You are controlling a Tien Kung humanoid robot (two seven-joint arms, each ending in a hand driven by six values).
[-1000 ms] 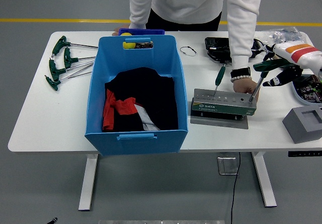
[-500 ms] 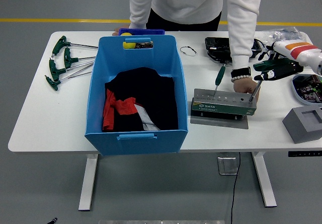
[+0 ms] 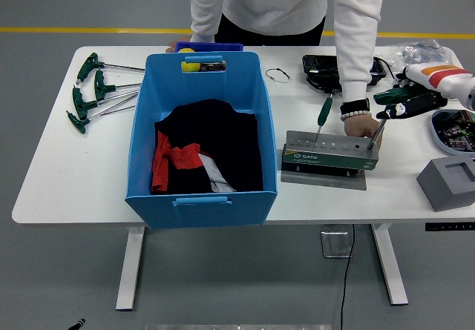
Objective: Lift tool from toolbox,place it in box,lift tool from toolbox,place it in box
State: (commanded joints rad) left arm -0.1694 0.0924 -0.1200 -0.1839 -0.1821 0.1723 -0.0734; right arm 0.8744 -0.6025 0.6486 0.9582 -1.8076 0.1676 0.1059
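On the bench (image 3: 67, 174) a large box (image 3: 200, 141) stands left of centre, with folded clothes (image 3: 204, 152) lying in it and a group of T-handle wrenches (image 3: 93, 93) lying to its left. Right of the box sits the toolbox (image 3: 329, 154), two tools standing in it: one (image 3: 323, 116) near its middle, one (image 3: 386, 111) at its right end. A person's hand (image 3: 362, 128) rests just behind the toolbox, the robot hand (image 3: 407, 101) is at the right tool's handle, and a block (image 3: 450, 182) lies at the bench's near right corner.

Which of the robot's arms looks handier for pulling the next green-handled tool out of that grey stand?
The right, probably. Its robot hand is already at the handle of the tool standing in the toolbox, by the person's hand. No left arm is in view.
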